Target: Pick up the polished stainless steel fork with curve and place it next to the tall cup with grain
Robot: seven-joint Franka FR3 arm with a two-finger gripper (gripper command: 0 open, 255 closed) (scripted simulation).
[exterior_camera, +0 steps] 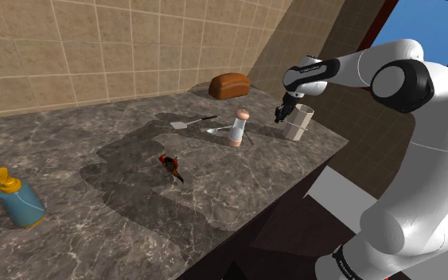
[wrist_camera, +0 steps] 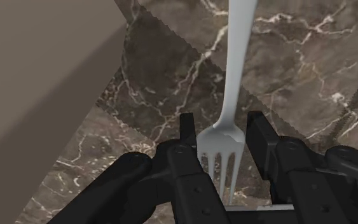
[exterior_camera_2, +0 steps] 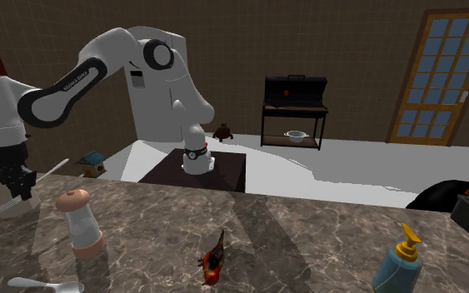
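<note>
Wrist view: jaws clenched on fork [wrist_camera: 220, 143] head; fork at cup [exterior_camera: 301, 127]; set-down on surface [exterior_camera: 134, 199], release remain.

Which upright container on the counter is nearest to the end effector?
The pale cup beside the end effector; the shaker and the blue bottle stand farther away.

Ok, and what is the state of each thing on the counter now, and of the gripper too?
gripper: shut on the fork
fork: held at its head, handle pointing away from the gripper
cup: upright, close beside the gripper
shaker: upright
bottle: upright
spatula: lying flat
loaf: whole
</note>
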